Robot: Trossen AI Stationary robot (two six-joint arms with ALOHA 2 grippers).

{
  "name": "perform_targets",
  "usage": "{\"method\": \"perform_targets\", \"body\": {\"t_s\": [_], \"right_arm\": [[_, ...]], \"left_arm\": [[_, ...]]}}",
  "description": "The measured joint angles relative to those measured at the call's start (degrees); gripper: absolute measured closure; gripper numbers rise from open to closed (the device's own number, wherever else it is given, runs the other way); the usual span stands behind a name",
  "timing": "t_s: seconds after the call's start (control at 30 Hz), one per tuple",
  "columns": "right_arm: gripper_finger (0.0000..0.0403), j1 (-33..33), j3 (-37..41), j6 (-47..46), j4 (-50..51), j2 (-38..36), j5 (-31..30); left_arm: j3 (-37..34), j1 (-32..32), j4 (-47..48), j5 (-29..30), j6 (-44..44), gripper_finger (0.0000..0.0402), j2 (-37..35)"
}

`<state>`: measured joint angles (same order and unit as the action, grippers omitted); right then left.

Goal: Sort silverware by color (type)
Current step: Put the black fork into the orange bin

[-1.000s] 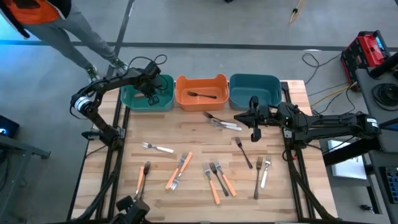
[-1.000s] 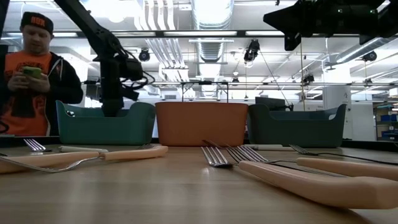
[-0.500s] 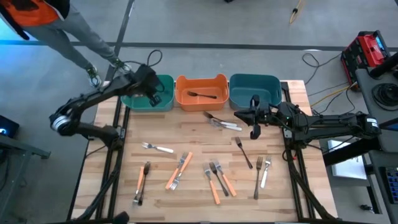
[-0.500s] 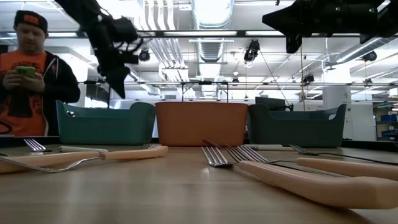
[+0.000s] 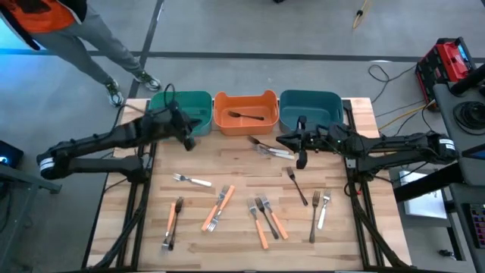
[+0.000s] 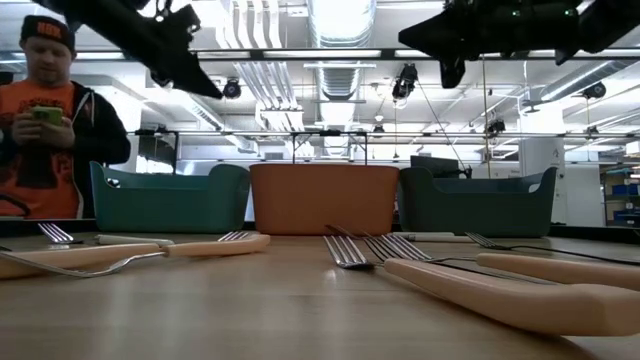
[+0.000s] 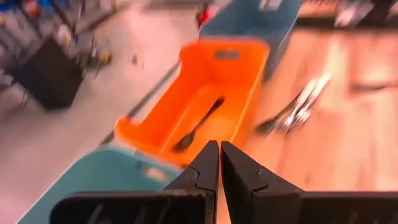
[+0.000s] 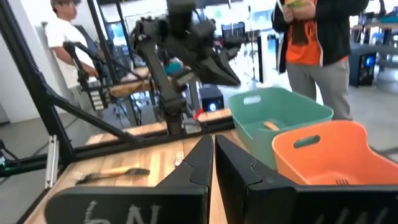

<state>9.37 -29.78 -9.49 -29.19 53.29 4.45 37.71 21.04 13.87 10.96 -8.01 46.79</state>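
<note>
the wooden bench (image 5: 227, 163) takes up most of the high view, with three bins lined up along its far edge: green bin (image 5: 198, 104) on the left, orange bin (image 5: 245, 112) in the middle, teal bin (image 5: 311, 110) on the right. a person (image 6: 50, 120) in an orange shirt stands beyond the far left corner, looking at a phone.

left hand (image 5: 186, 140) hangs above the bench just in front of the green bin, fingers pinched together with nothing in them. right hand (image 5: 301, 157) hovers in front of the teal bin, fingers likewise pressed together and empty.

the silverware is mostly still loose on the bench. one dark fork (image 5: 245, 115) lies in the orange bin, long axis running left-right. a little pile of silver forks (image 5: 269, 147) and a dark one sits just in front of the orange bin, angled from far-left to near-right. a dark fork (image 5: 296, 186) below the right hand runs diagonally, tines at the far end. a white-handled fork (image 5: 191, 180) lies nearly left-right, tines to the left. the orange fork (image 5: 172, 220) near the left edge runs near-far, the orange pair (image 5: 218, 207) is slanted with tines at opposite ends. in the middle there's a cluster (image 5: 266, 216) of orange and dark forks, tines far, and a dark fork and a pale one (image 5: 319, 212) on the right run near-far with tines far.
</note>
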Motion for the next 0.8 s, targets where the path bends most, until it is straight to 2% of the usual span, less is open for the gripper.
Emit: {"method": "perform_targets", "body": {"t_s": [0.2, 0.33, 0.63, 0.8], "right_arm": [[0.0394, 0.0, -5.7, -1.2, 10.1, 2.1, 0.0], [0.0394, 0.0, -10.5, -1.8, 17.8, 3.3, 0.0], [0.0394, -0.4, -20.7, -8.2, 36.4, 8.1, -0.1], [0.0394, -2.1, -26.0, -14.2, 50.8, 12.2, 0.0]], "left_arm": [[-5.7, -5.6, -10.9, 0.0, 0.0, 0.0401, -5.7], [-6.8, -6.8, -12.7, 0.0, 0.1, 0.0401, -7.8], [-6.7, -7.2, -13.1, 0.0, 3.8, 0.0401, -7.1], [-6.7, -9.6, -15.7, 0.0, 4.3, 0.0401, -5.4]]}}
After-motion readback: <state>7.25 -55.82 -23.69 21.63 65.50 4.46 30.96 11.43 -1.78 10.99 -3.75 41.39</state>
